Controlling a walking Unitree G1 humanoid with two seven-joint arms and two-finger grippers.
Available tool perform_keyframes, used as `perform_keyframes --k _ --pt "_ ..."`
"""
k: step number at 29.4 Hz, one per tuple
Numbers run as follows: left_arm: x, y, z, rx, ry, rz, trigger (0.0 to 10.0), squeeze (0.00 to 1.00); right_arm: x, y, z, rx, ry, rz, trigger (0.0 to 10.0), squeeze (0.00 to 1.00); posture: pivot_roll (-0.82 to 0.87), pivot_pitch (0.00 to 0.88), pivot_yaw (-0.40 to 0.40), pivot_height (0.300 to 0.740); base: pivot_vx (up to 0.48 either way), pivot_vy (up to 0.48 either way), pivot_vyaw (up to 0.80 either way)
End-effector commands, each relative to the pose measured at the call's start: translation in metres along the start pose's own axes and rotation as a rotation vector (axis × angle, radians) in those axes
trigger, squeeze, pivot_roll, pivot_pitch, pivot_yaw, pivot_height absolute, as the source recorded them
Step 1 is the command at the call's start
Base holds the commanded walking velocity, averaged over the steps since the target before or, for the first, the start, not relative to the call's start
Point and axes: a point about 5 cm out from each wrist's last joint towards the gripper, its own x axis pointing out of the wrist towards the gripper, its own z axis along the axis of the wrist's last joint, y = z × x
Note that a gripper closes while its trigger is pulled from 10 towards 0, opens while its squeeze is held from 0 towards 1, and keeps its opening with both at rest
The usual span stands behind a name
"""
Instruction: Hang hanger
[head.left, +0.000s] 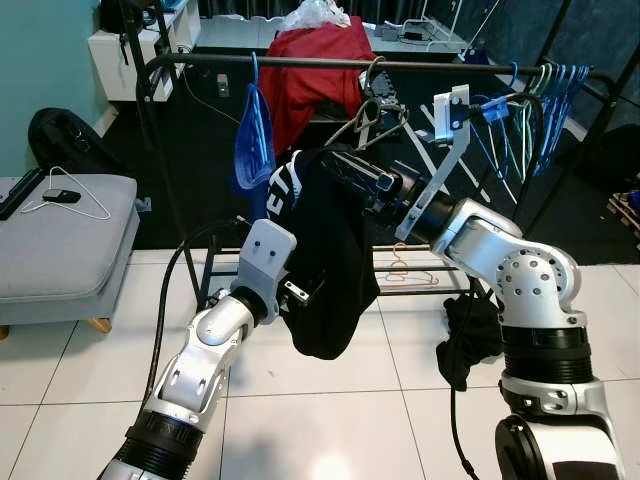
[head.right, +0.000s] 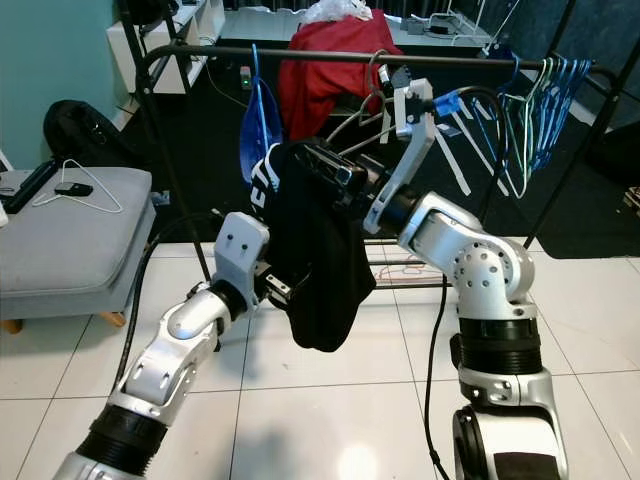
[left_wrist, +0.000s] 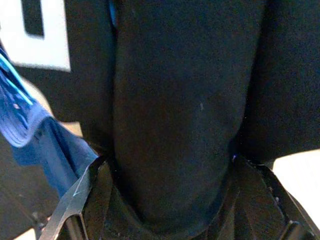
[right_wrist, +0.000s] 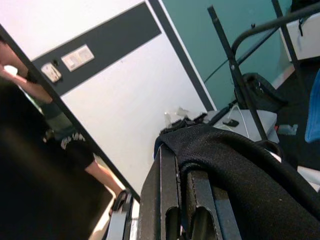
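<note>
A black garment (head.left: 330, 260) with white lettering hangs bunched in front of the clothes rack's black rail (head.left: 310, 62). My right gripper (head.left: 345, 168) is shut on the garment's top, just below the rail. A silver wire hanger (head.left: 368, 112) rises from beside that grip, its hook (head.left: 374, 68) at the rail; I cannot tell whether it rests on it. My left gripper (head.left: 300, 292) holds the garment's lower side, and black cloth (left_wrist: 175, 125) sits between its fingers (left_wrist: 75, 200). In the right wrist view, black fabric (right_wrist: 235, 165) drapes over the fingers (right_wrist: 165, 200).
A red cloth lies behind the rail, and a blue garment (head.left: 253, 140) hangs on the rail, with several pale hangers (head.left: 540, 90) at its right end. A grey bench (head.left: 60, 240) stands on the left. Dark clothing (head.left: 470, 340) lies on the tiles. A person (right_wrist: 75, 145) stands nearby.
</note>
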Motion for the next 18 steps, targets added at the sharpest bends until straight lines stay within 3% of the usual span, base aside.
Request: perform_keyframes --k 1,5,7,9,10,11,17,18 --pt "0.002 0.000 0.009 0.069 -0.102 0.041 10.0 0.00 0.003 0.005 0.007 0.012 -0.036 0.045 0.0 0.00 -0.06 0.158 -0.068 0.740 0.000 0.000 0.00" --pt "0.002 -0.004 0.020 0.057 -0.200 0.037 10.0 0.00 0.003 0.003 0.006 0.005 -0.034 0.040 0.0 0.00 -0.06 0.132 -0.067 0.740 0.000 0.000 0.00" --pt "0.002 -0.004 0.020 0.057 -0.200 0.037 10.0 0.00 0.003 0.003 0.006 0.005 -0.034 0.040 0.0 0.00 -0.06 0.132 -0.067 0.740 0.000 0.000 0.00" --pt "-0.003 -0.019 0.017 0.207 -0.206 -0.167 10.0 0.00 0.007 0.003 0.021 -0.023 -0.093 0.023 0.0 0.00 -0.07 0.173 -0.057 0.740 0.000 0.000 0.00" --pt "-0.003 -0.019 0.017 0.207 -0.206 -0.167 10.0 0.00 0.007 0.003 0.021 -0.023 -0.093 0.023 0.0 0.00 -0.07 0.173 -0.057 0.740 0.000 0.000 0.00" --pt "-0.014 -0.025 -0.002 0.343 -0.140 -0.301 10.0 0.00 0.009 0.006 0.031 -0.036 -0.143 0.047 0.0 0.00 -0.07 0.148 -0.056 0.740 0.000 0.000 0.00" --pt "-0.016 -0.025 -0.006 0.389 -0.116 -0.298 10.0 0.00 0.010 0.014 0.030 -0.029 -0.143 0.095 0.0 0.00 -0.06 0.148 -0.060 0.740 0.000 0.000 0.00" --pt "-0.011 -0.020 -0.007 0.442 -0.110 -0.245 10.0 0.00 0.011 0.019 0.031 -0.016 -0.136 0.137 0.0 0.00 -0.07 0.167 -0.066 0.740 0.000 0.000 0.00"
